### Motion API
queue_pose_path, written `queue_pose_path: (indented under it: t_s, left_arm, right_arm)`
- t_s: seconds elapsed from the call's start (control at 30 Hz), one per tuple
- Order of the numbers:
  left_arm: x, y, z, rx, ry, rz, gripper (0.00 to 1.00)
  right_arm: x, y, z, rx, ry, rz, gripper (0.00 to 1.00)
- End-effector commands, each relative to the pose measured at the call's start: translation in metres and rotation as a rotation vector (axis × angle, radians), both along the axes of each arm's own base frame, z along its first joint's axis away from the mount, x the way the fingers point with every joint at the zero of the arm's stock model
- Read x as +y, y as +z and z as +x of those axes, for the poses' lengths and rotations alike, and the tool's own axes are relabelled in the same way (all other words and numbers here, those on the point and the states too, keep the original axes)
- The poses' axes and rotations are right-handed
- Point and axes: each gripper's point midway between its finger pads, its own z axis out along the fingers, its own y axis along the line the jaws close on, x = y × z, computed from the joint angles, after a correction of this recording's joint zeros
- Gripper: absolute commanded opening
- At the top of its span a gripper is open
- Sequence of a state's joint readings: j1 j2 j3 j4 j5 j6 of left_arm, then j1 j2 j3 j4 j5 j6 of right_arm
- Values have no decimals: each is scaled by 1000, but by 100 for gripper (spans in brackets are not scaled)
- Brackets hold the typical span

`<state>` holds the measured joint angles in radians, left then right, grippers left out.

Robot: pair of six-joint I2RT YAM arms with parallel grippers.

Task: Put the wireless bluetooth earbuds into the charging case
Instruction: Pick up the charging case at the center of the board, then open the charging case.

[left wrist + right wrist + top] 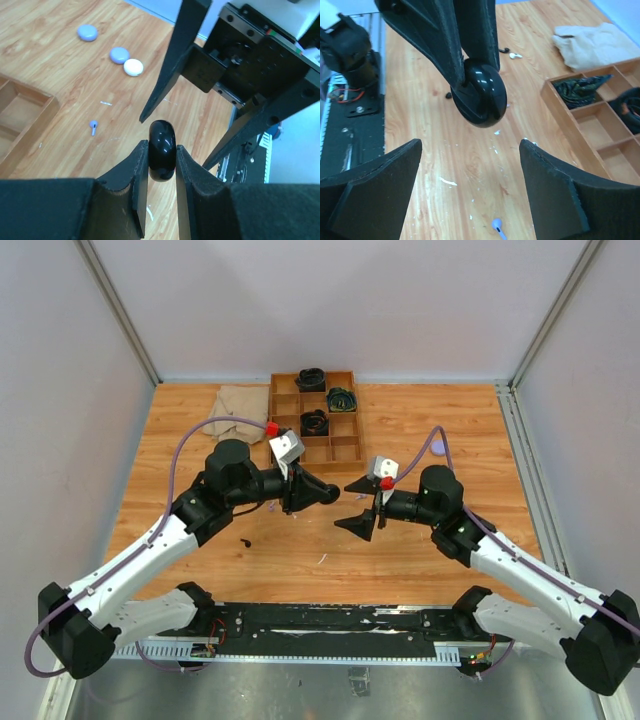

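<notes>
left gripper (162, 151) is pinching the black charging case (162, 142), right gripper (470, 145) is facing it fingers spread, probably needing to open its lid next.

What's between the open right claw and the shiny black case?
Nothing: in the right wrist view, only wooden table shows between the right claw and the black case.

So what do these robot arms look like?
The left arm and right arm match: white lower segments, black joints, a looping purple cable. Each wrist carries a pale camera block with a red cap. The left claw and right claw each have two black wedge-shaped fingers.
</notes>
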<state>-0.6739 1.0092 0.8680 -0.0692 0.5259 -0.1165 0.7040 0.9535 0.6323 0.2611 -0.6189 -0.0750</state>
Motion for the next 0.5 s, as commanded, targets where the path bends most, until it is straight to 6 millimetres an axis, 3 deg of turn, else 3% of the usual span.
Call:
queue_pose_path:
  t_s: [0.0, 0.47]
  left_arm:
    - [-4, 20, -26, -104, -171, -4, 11]
    - [-7, 40, -42, -167, -244, -102, 9]
  right_arm:
    - [7, 33, -17, -15, 136, 74, 79]
    - [20, 50, -28, 12, 279, 135, 52]
